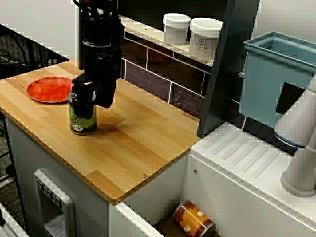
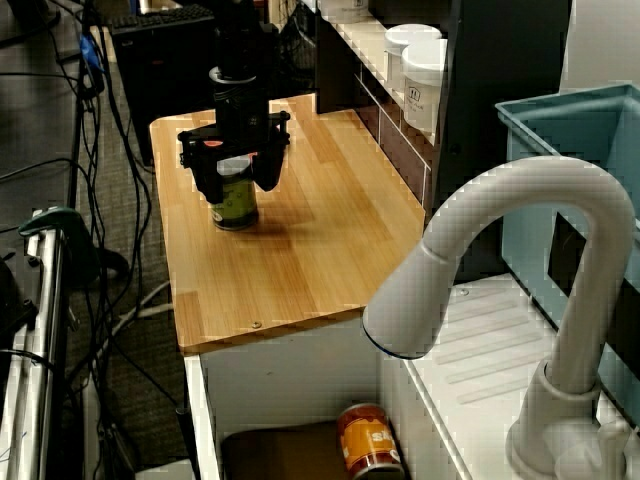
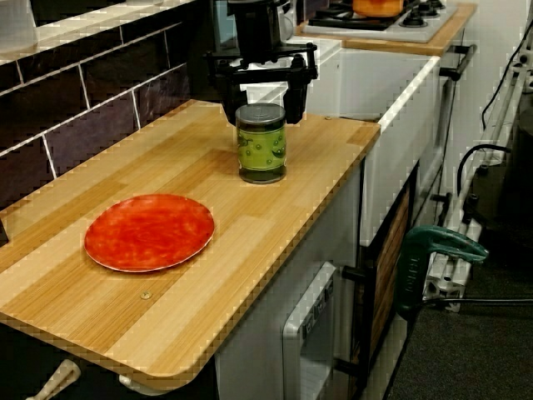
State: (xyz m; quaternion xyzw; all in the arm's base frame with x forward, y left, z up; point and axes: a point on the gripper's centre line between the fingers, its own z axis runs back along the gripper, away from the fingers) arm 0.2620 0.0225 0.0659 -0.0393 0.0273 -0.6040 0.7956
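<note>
A green-labelled can (image 1: 82,121) stands upright on the wooden counter (image 1: 143,143). In the view across the counter, my black gripper (image 1: 94,98) hangs straight down over it and hides its upper part. The view past the faucet shows the fingers (image 2: 205,182) on either side of the can (image 2: 236,205), each with a small gap. The view from the plate end shows the gripper (image 3: 261,104) open, its fingertips below the top of the can (image 3: 261,146) and wider than it. Nothing is held.
A red plate (image 3: 150,231) lies on the counter left of the can (image 1: 49,89). Two white jars (image 1: 205,38) stand on the tiled ledge behind. A blue bin (image 1: 276,79), a white faucet (image 2: 500,260) and a ribbed drainboard (image 1: 247,158) are to the right. An orange can (image 2: 368,440) lies in the basin below.
</note>
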